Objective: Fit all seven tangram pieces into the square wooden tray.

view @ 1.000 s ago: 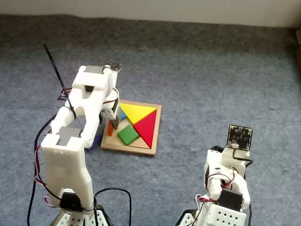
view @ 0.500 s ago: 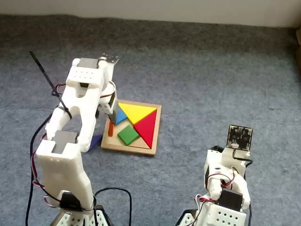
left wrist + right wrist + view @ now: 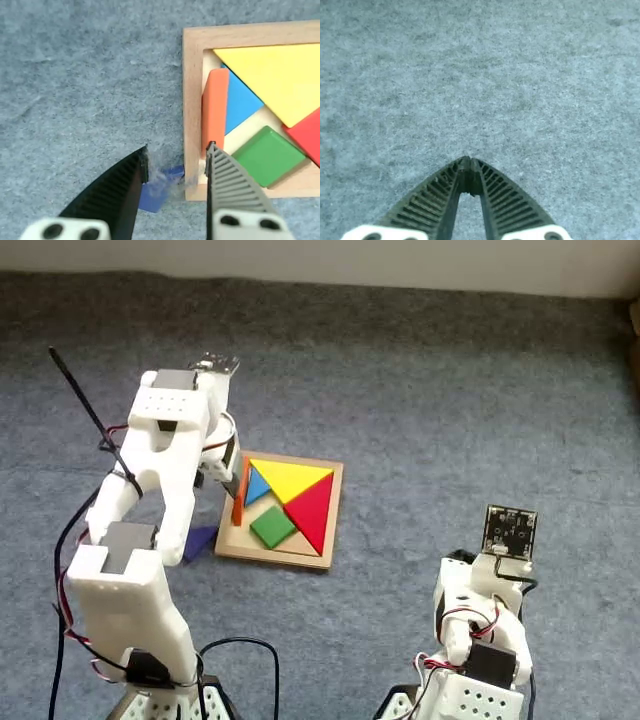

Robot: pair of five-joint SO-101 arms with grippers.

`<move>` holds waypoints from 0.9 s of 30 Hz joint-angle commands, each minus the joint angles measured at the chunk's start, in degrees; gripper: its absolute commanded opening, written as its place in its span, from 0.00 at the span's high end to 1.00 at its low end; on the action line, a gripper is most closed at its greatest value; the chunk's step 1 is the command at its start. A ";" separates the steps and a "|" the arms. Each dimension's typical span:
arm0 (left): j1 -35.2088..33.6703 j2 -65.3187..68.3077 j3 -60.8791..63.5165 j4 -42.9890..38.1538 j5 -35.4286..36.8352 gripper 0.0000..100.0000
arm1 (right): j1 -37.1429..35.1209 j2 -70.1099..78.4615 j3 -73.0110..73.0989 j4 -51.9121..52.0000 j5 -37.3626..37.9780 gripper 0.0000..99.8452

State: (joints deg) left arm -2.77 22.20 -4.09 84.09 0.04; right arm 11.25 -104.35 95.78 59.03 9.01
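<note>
The square wooden tray [image 3: 336, 515] holds a yellow triangle [image 3: 290, 480], a red triangle [image 3: 313, 510], a green square [image 3: 272, 526] and a blue triangle [image 3: 256, 485]. An orange piece [image 3: 238, 502] lies along the tray's left inner wall, beside the blue triangle [image 3: 240, 102]. A dark blue piece [image 3: 200, 540] rests on the carpet just outside the tray's left rim [image 3: 192, 100]. My left gripper [image 3: 177, 150] hangs open above that rim, one finger over the carpet, the other over the orange piece [image 3: 215, 110], holding nothing. My right gripper [image 3: 468, 160] is shut over bare carpet.
Grey carpet covers the whole table. The right arm [image 3: 490, 610] stands folded at the near right, well away from the tray. Open carpet stretches behind and to the right of the tray. A black cable [image 3: 85, 405] sticks up from the left arm.
The left arm has shifted slightly left and up, uncovering more of the blue triangle, the orange piece and the dark blue piece on the carpet. The right arm has kept still.
</note>
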 commanded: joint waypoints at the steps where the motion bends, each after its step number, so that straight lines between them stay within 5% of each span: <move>1: -0.40 -2.07 0.13 -1.14 0.44 0.80 | 0.66 -0.84 6.29 -1.19 -0.44 0.99; 14: -1.54 1.80 1.01 -2.11 0.35 0.80 | 0.75 -0.84 6.29 -1.19 -0.44 0.99; 27: -4.35 14.37 -12.09 3.16 0.35 0.80 | 0.75 -0.84 6.29 -1.19 -0.44 0.99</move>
State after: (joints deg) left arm -7.16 36.44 -12.97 85.14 -0.13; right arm 11.25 -104.44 95.78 59.03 9.01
